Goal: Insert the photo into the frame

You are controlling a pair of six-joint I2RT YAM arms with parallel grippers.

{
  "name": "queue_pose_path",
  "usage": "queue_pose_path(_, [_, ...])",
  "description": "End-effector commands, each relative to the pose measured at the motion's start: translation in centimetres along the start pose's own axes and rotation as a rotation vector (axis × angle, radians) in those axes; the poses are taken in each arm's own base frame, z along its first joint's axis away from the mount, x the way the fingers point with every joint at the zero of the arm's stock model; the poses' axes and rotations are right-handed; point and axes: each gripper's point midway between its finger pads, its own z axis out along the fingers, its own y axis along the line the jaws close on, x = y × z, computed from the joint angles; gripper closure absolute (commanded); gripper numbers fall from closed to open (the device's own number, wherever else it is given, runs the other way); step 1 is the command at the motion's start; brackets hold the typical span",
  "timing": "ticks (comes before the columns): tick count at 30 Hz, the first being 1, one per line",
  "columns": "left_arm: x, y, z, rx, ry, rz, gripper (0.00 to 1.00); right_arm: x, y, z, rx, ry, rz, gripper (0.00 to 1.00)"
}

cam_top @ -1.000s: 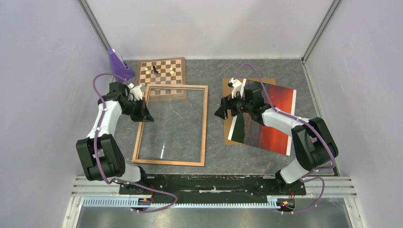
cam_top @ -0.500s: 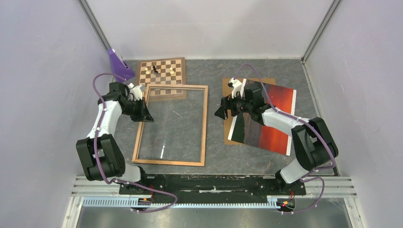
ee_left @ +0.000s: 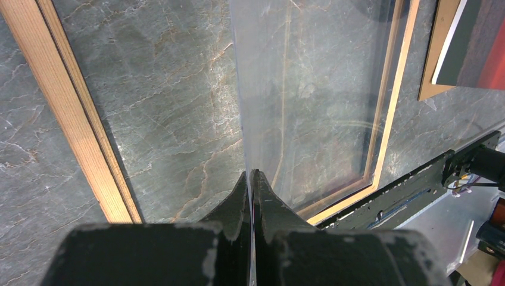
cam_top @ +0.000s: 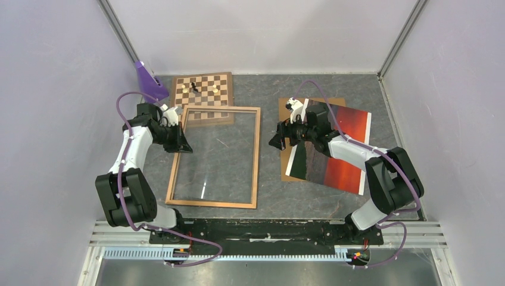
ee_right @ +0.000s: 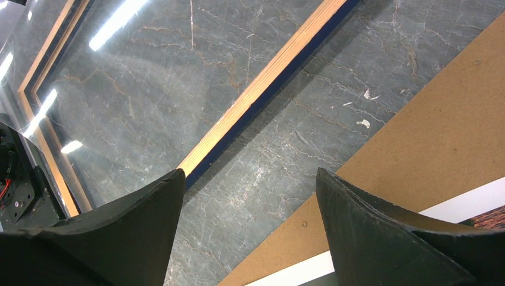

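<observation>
My left gripper (cam_top: 183, 146) is clenched on the edge of a clear pane (cam_top: 217, 155). In the left wrist view the tips pinch it tight w/ no gap, and the pane's edge runs straight up the picture from them, inward of the frame's pale wood rail at left. The frame (cam_top: 256, 155) lies flat on the gray tabletop (cam_top: 268, 89), left of centre in the top view, wood side up. A dark blue face shows along its rail in the right wrist view. My right gripper (cam_top: 276, 142) is released, jaws wide apart, holding nothing. It hangs over bare tabletop betw. the frame's right rail and the brown backing board (cam_top: 284, 170). The photo (cam_top: 345, 170) is at the picture's right, face up, skewed on top of the backing board, partly under my right arm, well apart from the frame. A chessboard (cam_top: 202, 90) w/ a few pieces sits at upper left, its near edge under the frame's top rail.
</observation>
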Motion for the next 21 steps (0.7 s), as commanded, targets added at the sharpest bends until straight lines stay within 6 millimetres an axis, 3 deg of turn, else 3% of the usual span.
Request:
queue_pose_path(1, [-1.49, 0.48, -0.96, -0.039, -0.055, 0.073, 0.98, -1.24, 0.31, -0.26, -0.014, -0.037, -0.035, 0.17])
queue_pose_path(21, [-1.04, 0.48, -0.91, -0.043, -0.055, 0.064, 0.98, -1.23, 0.33, -0.28, -0.016, -0.036, -0.036, 0.17])
